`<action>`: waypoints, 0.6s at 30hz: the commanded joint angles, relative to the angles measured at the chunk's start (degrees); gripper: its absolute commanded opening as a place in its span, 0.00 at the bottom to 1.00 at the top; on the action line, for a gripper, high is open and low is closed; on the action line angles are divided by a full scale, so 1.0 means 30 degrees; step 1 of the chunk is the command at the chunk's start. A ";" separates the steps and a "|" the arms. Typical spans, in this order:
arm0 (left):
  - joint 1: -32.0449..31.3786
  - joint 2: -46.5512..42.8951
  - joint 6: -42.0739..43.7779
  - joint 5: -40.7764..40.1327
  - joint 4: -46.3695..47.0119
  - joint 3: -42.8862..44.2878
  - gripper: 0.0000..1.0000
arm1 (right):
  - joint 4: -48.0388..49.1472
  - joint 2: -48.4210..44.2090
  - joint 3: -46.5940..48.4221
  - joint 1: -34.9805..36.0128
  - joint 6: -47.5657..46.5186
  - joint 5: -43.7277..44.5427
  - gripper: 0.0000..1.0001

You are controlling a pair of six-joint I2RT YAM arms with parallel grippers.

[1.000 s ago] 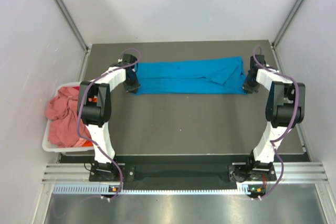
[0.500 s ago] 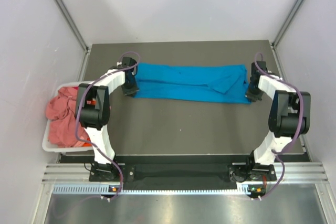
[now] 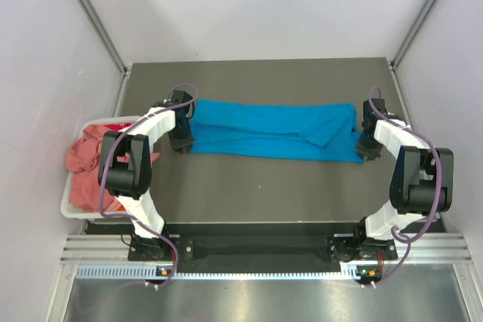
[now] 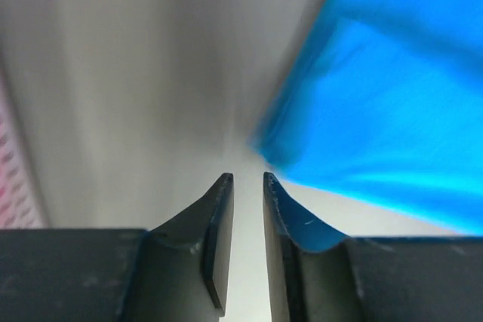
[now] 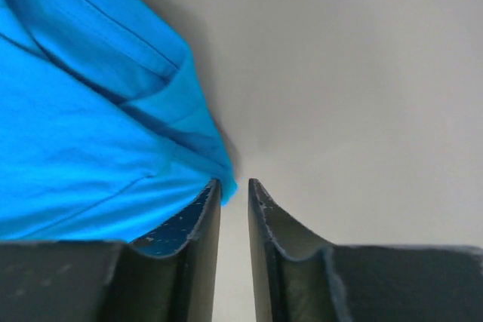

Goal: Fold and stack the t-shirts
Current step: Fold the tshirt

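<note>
A bright turquoise-blue t-shirt (image 3: 272, 130) lies folded into a long strip across the middle of the table. My left gripper (image 3: 181, 143) is at its left end and my right gripper (image 3: 370, 152) is at its right end, both low over the table. In the left wrist view the jaws (image 4: 247, 177) stand a narrow gap apart with nothing between them; the shirt (image 4: 392, 111) lies just ahead to the right. In the right wrist view the jaws (image 5: 234, 181) are likewise slightly apart and empty, with the shirt's corner (image 5: 75, 148) against the left fingertip. Salmon-pink shirts (image 3: 87, 167) are heaped in the basket.
A white slatted basket (image 3: 72, 209) stands off the table's left edge, with a bit of red cloth (image 3: 113, 127) at its far end. Grey walls close in the table on the left, back and right.
Both grippers have moved toward the near edge, and the turquoise shirt has been dragged closer with them. The strip now lies lower on the table and slightly slanted.
</note>
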 commanded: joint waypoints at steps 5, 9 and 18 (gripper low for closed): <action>0.0133 -0.1175 0.1211 -0.1388 -0.4088 0.3228 0.33 | -0.2491 -0.2659 0.2744 -0.0173 -0.0015 0.1391 0.32; 0.0046 -0.1731 0.1592 -0.0372 -0.4180 0.5252 0.36 | -0.2114 -0.2867 0.3595 -0.0115 0.0686 -0.1156 0.37; -0.1387 -0.1762 0.1595 0.7337 -0.0026 0.4699 0.37 | 0.2687 -0.1025 0.2251 0.0528 0.4199 -0.6080 0.41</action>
